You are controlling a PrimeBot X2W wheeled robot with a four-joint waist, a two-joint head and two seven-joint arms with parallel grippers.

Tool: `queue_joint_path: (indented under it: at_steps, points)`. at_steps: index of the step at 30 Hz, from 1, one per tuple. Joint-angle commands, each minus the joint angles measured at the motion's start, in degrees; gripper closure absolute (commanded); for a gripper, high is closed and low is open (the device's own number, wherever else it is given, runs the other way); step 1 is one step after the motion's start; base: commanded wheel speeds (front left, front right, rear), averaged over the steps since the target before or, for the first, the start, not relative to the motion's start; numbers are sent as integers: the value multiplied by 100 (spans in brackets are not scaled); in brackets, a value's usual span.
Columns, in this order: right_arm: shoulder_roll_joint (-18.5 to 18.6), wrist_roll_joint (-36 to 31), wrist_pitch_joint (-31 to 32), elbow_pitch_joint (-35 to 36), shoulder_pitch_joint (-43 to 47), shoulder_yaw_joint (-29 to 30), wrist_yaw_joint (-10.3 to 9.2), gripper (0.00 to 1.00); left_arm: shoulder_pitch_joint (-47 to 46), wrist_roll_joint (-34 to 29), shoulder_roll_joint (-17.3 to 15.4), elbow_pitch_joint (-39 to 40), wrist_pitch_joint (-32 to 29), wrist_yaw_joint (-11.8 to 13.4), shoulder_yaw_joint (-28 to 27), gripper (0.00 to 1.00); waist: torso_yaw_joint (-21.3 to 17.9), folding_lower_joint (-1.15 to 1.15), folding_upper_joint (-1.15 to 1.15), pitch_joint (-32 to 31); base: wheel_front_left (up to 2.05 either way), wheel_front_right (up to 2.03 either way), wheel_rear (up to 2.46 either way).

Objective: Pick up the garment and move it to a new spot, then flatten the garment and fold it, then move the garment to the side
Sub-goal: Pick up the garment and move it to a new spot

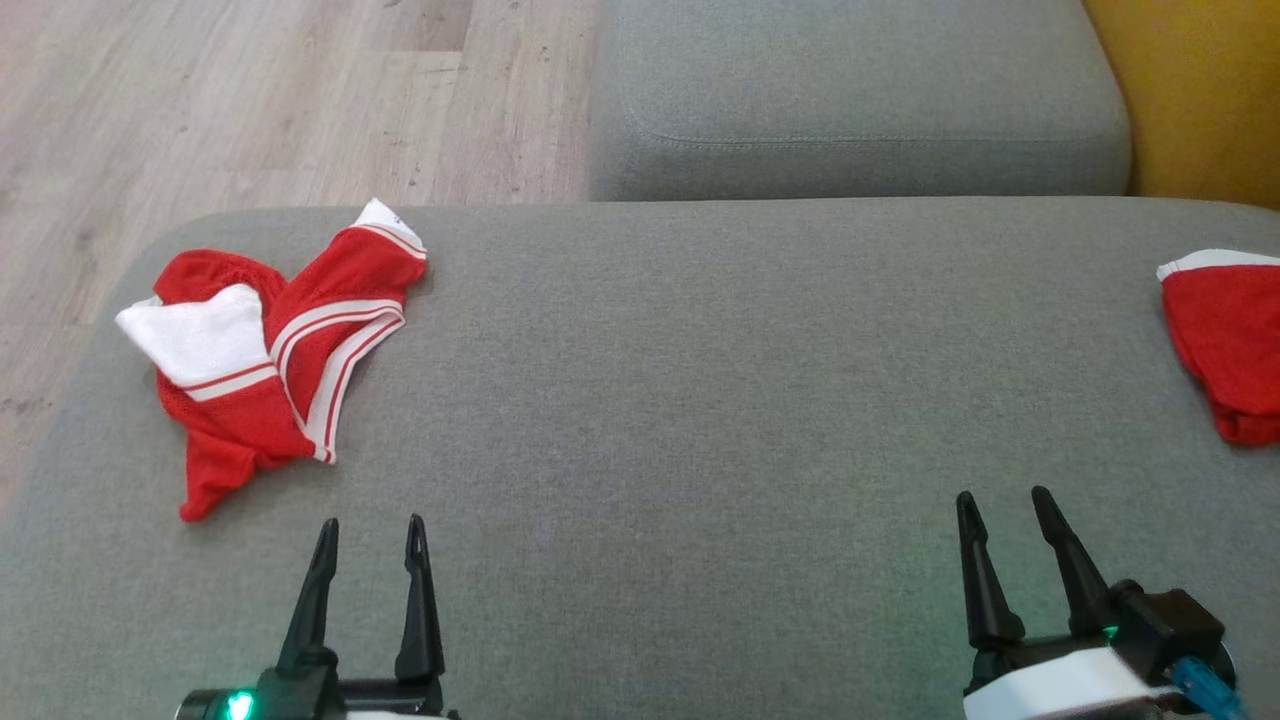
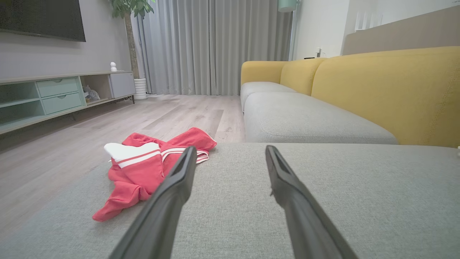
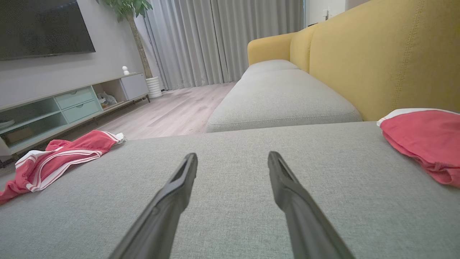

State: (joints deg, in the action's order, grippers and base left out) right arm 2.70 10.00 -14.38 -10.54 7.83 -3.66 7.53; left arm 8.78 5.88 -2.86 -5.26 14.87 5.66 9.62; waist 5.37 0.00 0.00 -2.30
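A crumpled red garment (image 1: 270,340) with white stripes and a white panel lies near the far left corner of the grey cushion (image 1: 700,400); it also shows in the left wrist view (image 2: 143,169) and the right wrist view (image 3: 57,162). My left gripper (image 1: 371,535) hovers open over the cushion's near edge, just right of and below the garment, holding nothing. My right gripper (image 1: 1003,505) is open and empty at the lower right. In the wrist views each gripper (image 2: 230,151) (image 3: 231,158) points across bare grey fabric.
A second red piece with a white band (image 1: 1225,340) lies at the cushion's right edge, seen too in the right wrist view (image 3: 424,140). Another grey seat cushion (image 1: 850,100) and the yellow backrest (image 1: 1200,90) lie beyond. Wooden floor (image 1: 200,100) drops off to the left.
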Motion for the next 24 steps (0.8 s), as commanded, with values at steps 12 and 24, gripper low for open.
queue_joint_path:
  at_steps: [12, 24]
  points:
    - [20, -43, -62, 241, -92, -146, -4, 0, -218, -142, -2, 121, 13, -45, -205, 0, 296, 0, 0, 43, 0, 0, 0]
    - [19, -66, -62, 222, -125, -314, -4, 0, -131, -115, -2, 193, 13, 22, -302, 0, 1577, 0, 0, 147, 0, 0, 0]
